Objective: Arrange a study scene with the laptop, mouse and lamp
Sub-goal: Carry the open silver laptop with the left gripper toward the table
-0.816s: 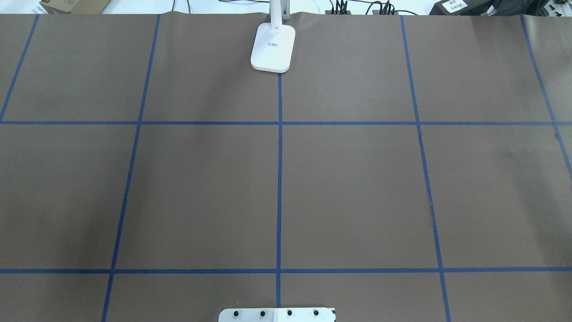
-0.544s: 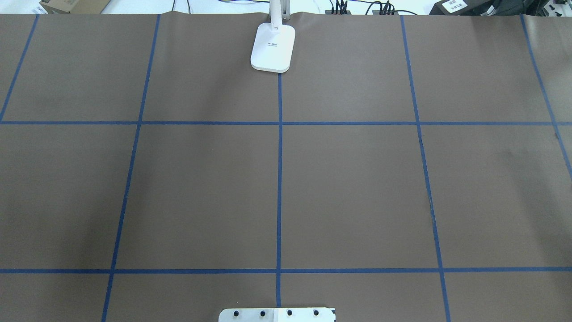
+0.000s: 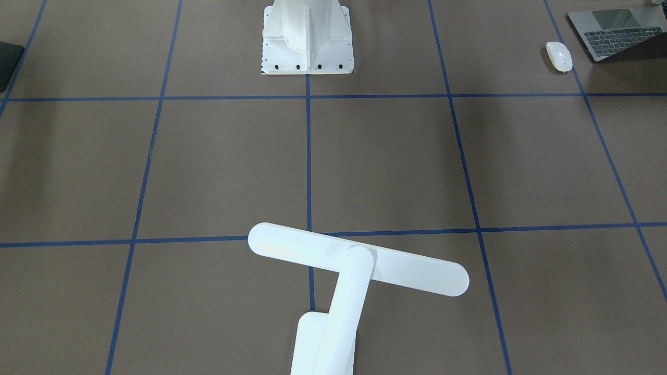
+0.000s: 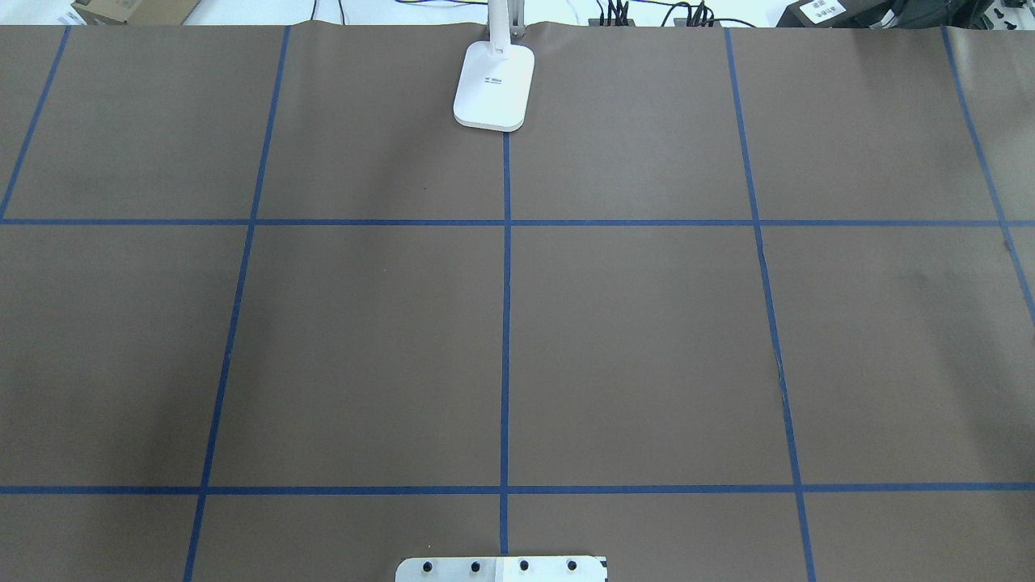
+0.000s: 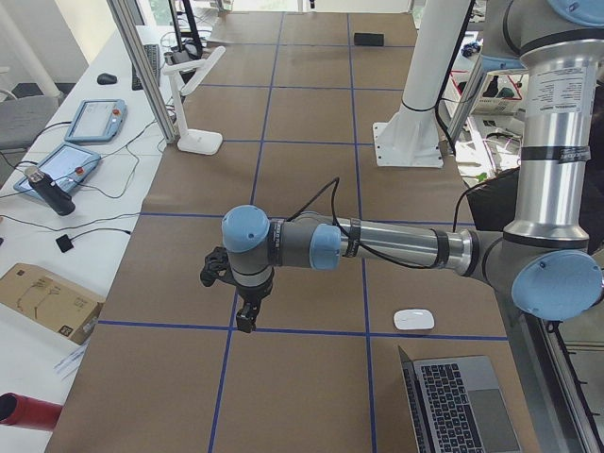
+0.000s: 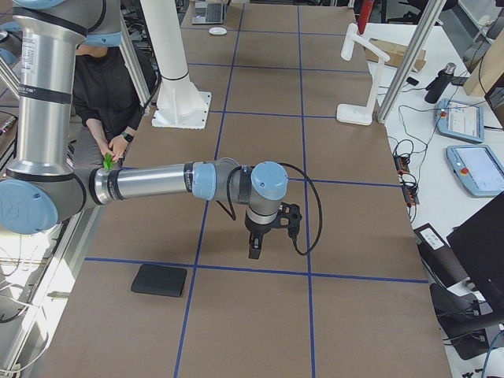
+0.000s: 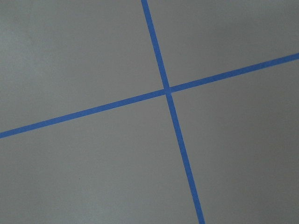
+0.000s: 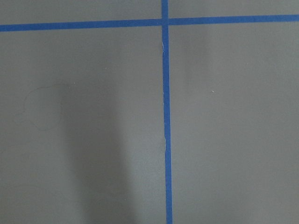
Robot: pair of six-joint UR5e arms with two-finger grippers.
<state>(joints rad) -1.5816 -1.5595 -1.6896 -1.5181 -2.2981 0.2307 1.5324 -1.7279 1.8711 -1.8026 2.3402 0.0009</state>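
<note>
The glossy mouse [image 3: 558,56] looks light and slippery, so I'd pinch its long sides; my left pincer [image 5: 246,323] is open.

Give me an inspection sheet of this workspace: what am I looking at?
Surface: brown table with a blue tape grid.
Job's things: laptop open at one corner, mouse beside it, not touching; lamp standing at the far edge.
Clutter: black pad at the opposite end.
Grippers: left gripper and right gripper hang above the table; both open.
Cables: black cable looped at each wrist.
Surroundings: side bench with handheld screens; person behind the robot.
</note>
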